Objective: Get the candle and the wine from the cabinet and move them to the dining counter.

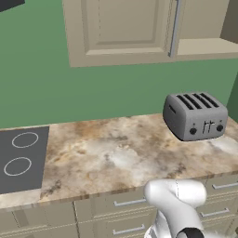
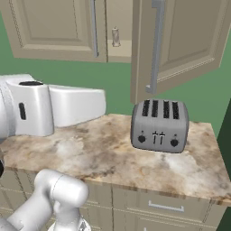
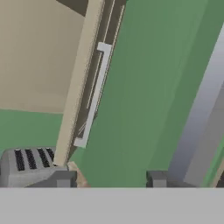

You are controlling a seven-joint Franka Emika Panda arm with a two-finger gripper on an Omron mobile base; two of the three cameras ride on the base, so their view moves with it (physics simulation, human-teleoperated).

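The beige cabinet point(image 2: 54, 31) hangs on the green wall above the worktop. Its right door point(image 2: 180, 45) stands swung open, while the left door point(image 1: 125, 28) is closed. In the gap between the doors, the small pale candle point(image 2: 116, 37) stands on the shelf. The wine and the dining counter are out of view. My gripper point(image 3: 110, 180) is open with nothing between its fingertips point(image 3: 63, 179), and it faces the open door's edge and long bar handle point(image 3: 94, 94). The white arm point(image 2: 54, 108) reaches across from the left.
A silver four-slot toaster point(image 1: 195, 115) sits on the marbled worktop point(image 1: 116, 153) under the open door. A dark cooktop point(image 1: 18, 158) lies at the worktop's left end. Beige drawers point(image 2: 167, 205) run below. The green wall point(image 1: 69, 93) backs the worktop.
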